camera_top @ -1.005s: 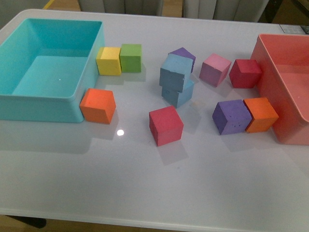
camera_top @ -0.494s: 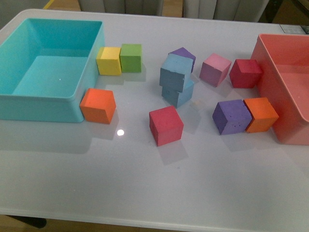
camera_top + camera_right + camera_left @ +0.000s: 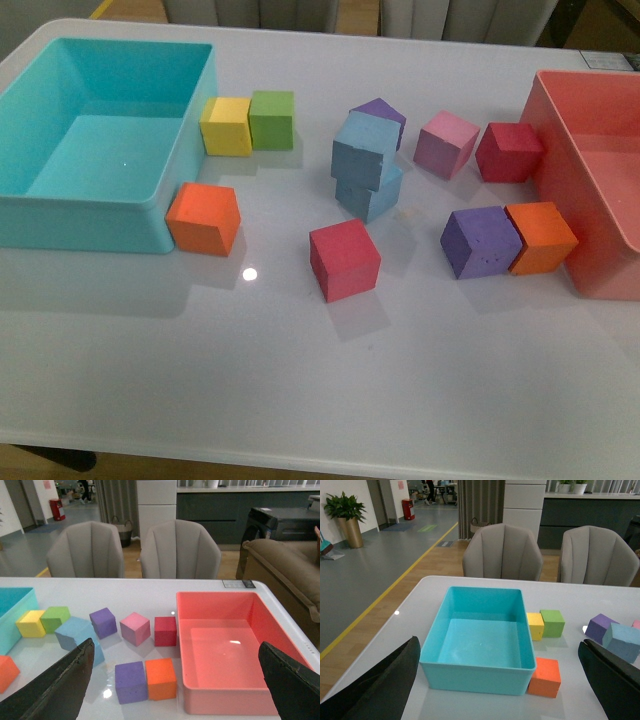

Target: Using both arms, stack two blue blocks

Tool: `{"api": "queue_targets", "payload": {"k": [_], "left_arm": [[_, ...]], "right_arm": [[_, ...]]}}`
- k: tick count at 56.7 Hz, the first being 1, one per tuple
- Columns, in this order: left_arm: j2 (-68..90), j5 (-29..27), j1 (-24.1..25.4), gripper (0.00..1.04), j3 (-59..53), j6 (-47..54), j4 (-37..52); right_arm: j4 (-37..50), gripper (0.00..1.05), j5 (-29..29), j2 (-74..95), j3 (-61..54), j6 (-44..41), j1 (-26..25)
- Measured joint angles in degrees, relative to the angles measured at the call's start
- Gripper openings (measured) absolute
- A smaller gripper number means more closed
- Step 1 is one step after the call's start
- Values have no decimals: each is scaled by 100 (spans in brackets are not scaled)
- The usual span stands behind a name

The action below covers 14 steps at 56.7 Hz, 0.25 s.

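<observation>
The two blue blocks are stacked mid-table: the upper block (image 3: 362,150) sits skewed on the lower block (image 3: 372,193), overhanging toward 9 o'clock. A purple cube (image 3: 381,116) touches the stack at 12; a red cube (image 3: 344,260) lies near at 6. The table (image 3: 300,390) is bare toward its near edge. The teal bin (image 3: 80,215) sits at 9, the pink bin (image 3: 570,170), cut off, at 3. Nothing has moved since earlier. Left gripper (image 3: 500,685) and right gripper (image 3: 177,687) both stand wide apart, holding nothing, fingertips in view.
</observation>
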Motion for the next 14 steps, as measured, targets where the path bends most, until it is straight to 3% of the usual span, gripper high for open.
{"api": "queue_targets", "payload": {"k": [14], "left_arm": [[0, 0, 0, 96, 0, 0, 0]], "right_arm": [[0, 96, 2, 0, 0, 0, 0]]}}
